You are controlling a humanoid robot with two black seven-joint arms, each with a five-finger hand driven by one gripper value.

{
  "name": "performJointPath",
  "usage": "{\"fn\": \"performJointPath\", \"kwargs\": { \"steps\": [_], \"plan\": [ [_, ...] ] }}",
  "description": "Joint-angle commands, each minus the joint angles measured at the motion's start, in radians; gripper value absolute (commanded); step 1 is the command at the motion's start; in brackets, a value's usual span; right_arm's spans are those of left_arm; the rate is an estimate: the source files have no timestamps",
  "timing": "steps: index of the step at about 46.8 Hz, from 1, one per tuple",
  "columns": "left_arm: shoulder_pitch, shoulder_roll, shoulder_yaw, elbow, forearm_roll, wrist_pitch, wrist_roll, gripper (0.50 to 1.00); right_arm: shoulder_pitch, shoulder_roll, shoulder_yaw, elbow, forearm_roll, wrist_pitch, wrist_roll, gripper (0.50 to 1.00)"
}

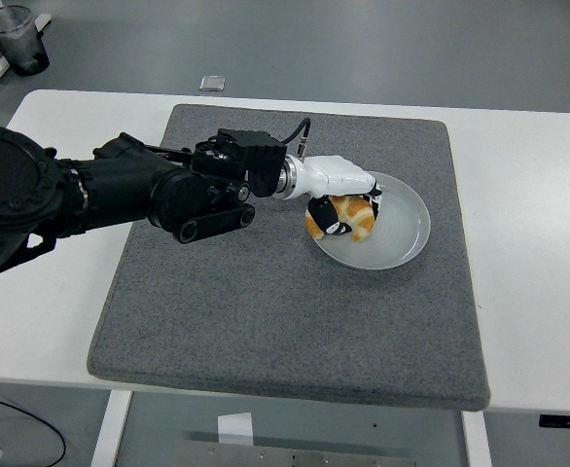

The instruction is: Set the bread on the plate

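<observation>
A golden-brown bread roll (353, 220) lies in the left part of a shallow white plate (407, 233) on the grey mat. My left hand (345, 206), white-backed with black fingertips, reaches in from the left and is curled over the bread, its fingers (336, 229) wrapped around the roll's near side. The bread looks to be resting on the plate's surface under the hand. The right arm does not show.
The grey mat (266, 311) covers most of the white table (538, 243). A dark cup (17, 41) stands on the floor beyond the far left corner, and a small grey object (212, 84) lies past the table's far edge.
</observation>
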Motion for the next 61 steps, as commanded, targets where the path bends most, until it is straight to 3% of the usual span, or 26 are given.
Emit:
{"fn": "performJointPath", "kwargs": {
  "steps": [1, 3, 5, 12, 18, 28, 46, 56, 61],
  "plan": [
    [-0.001, 0.000, -0.002, 0.000, 0.000, 0.000, 0.000, 0.769, -0.001, 0.000, 0.001, 0.000, 0.000, 0.000, 0.000, 0.932],
    [-0.001, 0.000, -0.002, -0.002, 0.000, 0.000, 0.000, 0.799, 0.001, 0.000, 0.001, 0.000, 0.000, 0.000, 0.000, 0.932],
    [-0.001, 0.000, -0.002, -0.002, -0.002, 0.000, 0.000, 0.859, -0.001, 0.000, 0.001, 0.000, 0.000, 0.000, 0.000, 0.932],
    [0.001, 0.000, -0.003, -0.002, -0.002, -0.001, 0.000, 0.930, -0.001, 0.000, -0.001, 0.000, 0.000, 0.000, 0.000, 0.932],
    [0.001, 0.000, -0.005, -0.003, -0.003, 0.000, 0.000, 0.956, 0.001, 0.000, 0.001, 0.000, 0.000, 0.000, 0.000, 0.932],
    [-0.010, 0.000, -0.046, -0.009, -0.018, 0.000, 0.000, 0.992, -0.001, 0.000, 0.001, 0.000, 0.000, 0.000, 0.000, 0.932],
    [-0.062, 0.000, -0.207, -0.051, -0.041, 0.000, 0.000, 0.994, 0.001, 0.000, -0.001, 0.000, 0.000, 0.000, 0.000, 0.932],
    [-0.075, 0.002, -0.281, -0.051, -0.178, -0.003, 0.003, 0.999, -0.001, 0.000, 0.001, 0.000, 0.000, 0.000, 0.000, 0.932],
    [-0.081, 0.049, -0.321, -0.051, -0.308, -0.009, 0.007, 1.000, -0.001, 0.000, -0.001, 0.000, 0.000, 0.000, 0.000, 0.932]
  ]
}}
